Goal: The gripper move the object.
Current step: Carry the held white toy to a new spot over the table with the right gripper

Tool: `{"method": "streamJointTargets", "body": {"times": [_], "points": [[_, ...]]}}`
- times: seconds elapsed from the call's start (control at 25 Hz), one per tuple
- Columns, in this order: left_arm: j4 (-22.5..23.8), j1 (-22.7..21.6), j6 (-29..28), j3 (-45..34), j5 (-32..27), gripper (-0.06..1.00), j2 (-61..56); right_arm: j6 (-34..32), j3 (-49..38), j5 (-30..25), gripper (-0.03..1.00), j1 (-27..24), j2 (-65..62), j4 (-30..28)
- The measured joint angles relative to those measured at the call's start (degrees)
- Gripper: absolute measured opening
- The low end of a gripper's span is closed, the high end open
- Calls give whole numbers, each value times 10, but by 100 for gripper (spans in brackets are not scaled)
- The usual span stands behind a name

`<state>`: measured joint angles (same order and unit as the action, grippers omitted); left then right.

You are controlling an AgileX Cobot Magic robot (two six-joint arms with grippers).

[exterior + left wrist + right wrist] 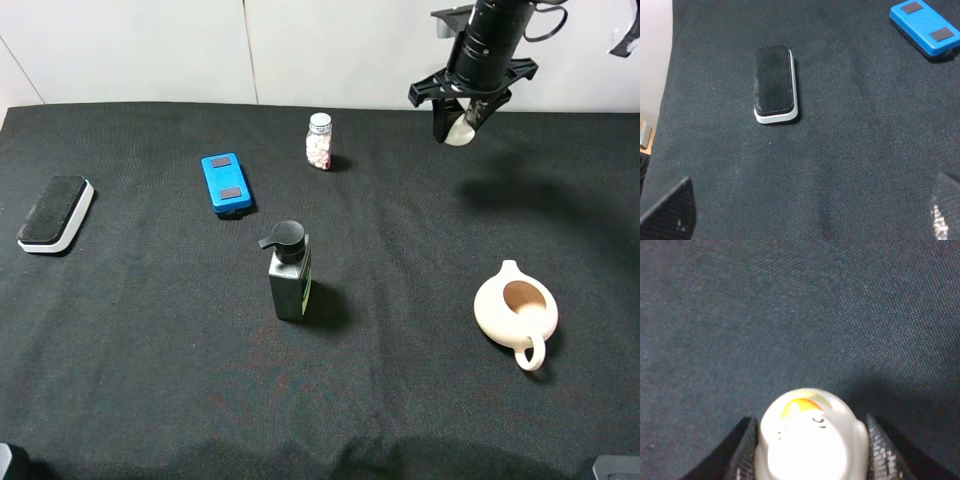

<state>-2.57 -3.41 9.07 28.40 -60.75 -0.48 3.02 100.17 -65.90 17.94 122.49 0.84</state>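
My right gripper (459, 128) hangs high over the table's far right, on its thick black arm. It is shut on the small cream-white lid (462, 131). In the right wrist view the lid (809, 437) sits between both black fingers (743, 454), above bare black cloth, with a small painted face and a yellow mark on it. The cream teapot (514, 310) stands open on the cloth at the right, well in front of the held lid. My left gripper (807, 220) is open and empty, with its fingertips (671, 210) wide apart high above the table.
On the black cloth are a black and white eraser (56, 214) at the far left, a blue box (226, 184), a small glass pill bottle (319, 141) at the back and a dark pump bottle (290, 272) in the middle. The blue box (926, 26) also shows in the left wrist view.
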Motion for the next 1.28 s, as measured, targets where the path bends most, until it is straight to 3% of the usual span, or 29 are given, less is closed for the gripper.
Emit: {"method": "streamJointTargets", "body": {"times": [0.44, 1.28], "points": [[0, 0, 0, 0, 0, 99, 0, -5, 0, -30, 34, 48, -35, -2], [0, 0, 0, 0, 0, 99, 0, -12, 0, -40, 33, 206, -36, -3]]}}
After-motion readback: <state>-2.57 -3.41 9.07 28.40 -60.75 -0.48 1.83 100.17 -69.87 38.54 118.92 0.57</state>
